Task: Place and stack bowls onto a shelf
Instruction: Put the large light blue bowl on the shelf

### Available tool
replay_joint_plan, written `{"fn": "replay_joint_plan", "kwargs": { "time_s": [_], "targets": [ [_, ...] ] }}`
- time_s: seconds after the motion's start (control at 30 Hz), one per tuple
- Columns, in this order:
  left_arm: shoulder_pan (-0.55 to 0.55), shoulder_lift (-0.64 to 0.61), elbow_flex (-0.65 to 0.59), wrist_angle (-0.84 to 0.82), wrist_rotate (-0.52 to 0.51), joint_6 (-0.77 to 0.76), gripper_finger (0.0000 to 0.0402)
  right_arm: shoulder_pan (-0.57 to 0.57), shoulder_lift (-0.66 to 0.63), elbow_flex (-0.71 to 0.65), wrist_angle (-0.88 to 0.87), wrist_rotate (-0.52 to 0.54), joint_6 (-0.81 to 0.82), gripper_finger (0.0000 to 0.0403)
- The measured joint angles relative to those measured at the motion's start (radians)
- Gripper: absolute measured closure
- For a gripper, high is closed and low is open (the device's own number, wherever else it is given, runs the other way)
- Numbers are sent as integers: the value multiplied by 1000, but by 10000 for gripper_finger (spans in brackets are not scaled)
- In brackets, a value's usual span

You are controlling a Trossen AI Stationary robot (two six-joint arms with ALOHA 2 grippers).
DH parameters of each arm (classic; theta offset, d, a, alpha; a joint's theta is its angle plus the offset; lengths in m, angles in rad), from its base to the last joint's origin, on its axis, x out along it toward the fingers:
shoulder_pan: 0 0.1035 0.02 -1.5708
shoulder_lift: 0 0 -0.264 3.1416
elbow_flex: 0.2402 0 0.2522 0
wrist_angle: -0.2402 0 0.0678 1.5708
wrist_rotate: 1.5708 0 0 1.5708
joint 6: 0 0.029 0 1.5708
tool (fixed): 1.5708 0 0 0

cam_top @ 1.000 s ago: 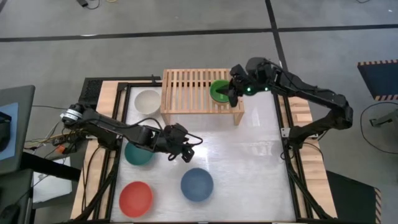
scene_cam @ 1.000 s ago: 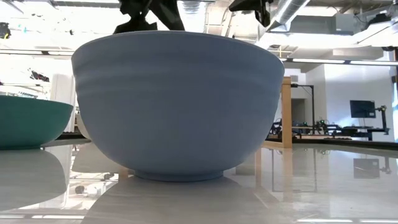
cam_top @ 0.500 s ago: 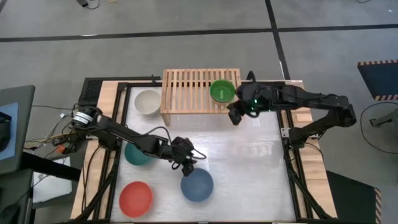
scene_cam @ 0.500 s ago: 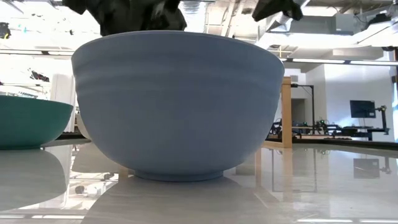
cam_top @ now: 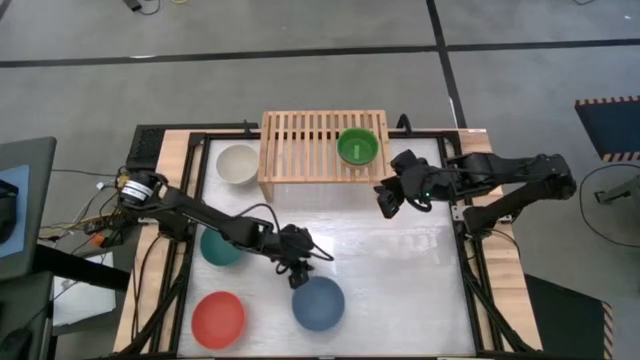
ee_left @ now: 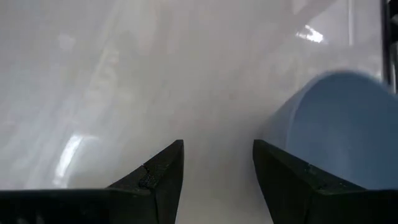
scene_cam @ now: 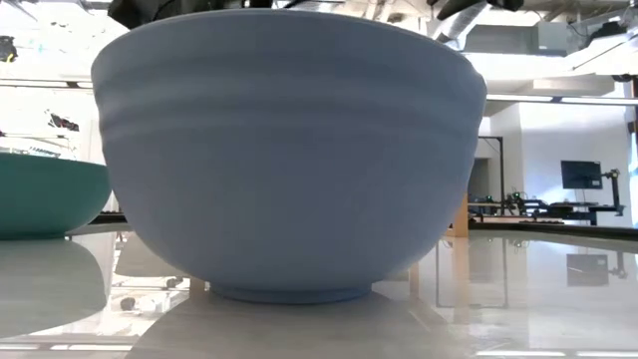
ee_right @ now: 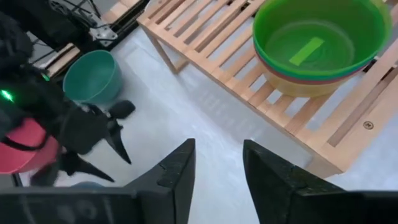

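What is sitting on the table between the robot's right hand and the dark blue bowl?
Nothing: in the high view, only bare white table lies between the right hand and the dark blue bowl. The left hand is beside that bowl.

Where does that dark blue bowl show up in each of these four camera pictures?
High view: the round dark blue bowl sits low and centre on the table, by the left gripper.
Low view: it fills most of the picture.
Left wrist view: its rim shows at the right edge.
Right wrist view: I cannot make it out for sure.
Shared landmark: the teal bowl, also at the low view's left.
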Motion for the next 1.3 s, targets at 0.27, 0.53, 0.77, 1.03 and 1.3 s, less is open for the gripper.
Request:
{"fn": "replay_joint_plan", "kwargs": {
  "time_s": [0.27,0.53,0.77,1.03,1.3],
  "targets": [
    [-2,-132,2,-5,1,65,226,-41,-2,0,2,-4,-18,227],
    [-73,-39,1,9,10,95,226,-63,2,0,8,-28,-41,227],
    [-111,26,1,32,10,91,229,-25,4,0,8,-33,-7,227],
    [-82,71,0,-27,41,66,344,23,4,0,9,-33,42,227],
    [25,-7,107,-232,110,131,400,27,-4,0,9,-31,37,227]
  ]
}}
